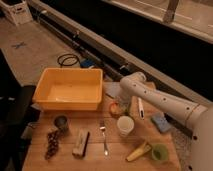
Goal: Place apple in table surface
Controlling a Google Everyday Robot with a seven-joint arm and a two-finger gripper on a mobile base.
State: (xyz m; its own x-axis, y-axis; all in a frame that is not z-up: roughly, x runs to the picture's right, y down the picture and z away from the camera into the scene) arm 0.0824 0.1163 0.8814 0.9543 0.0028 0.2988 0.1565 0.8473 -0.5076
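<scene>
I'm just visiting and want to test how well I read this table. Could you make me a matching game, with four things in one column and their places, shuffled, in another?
Things:
1. apple
2. banana
3. grape bunch
4. yellow tub

Places on the table surface:
A. far left part
B. camera-side right, beside the green cup
C. at the gripper, just beyond the white cup
D. camera-side left

Pairs: 1-C, 2-B, 3-D, 4-A

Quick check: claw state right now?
Claw: cannot be told; it is down at the small round orange-red apple, just behind the white cup.
</scene>
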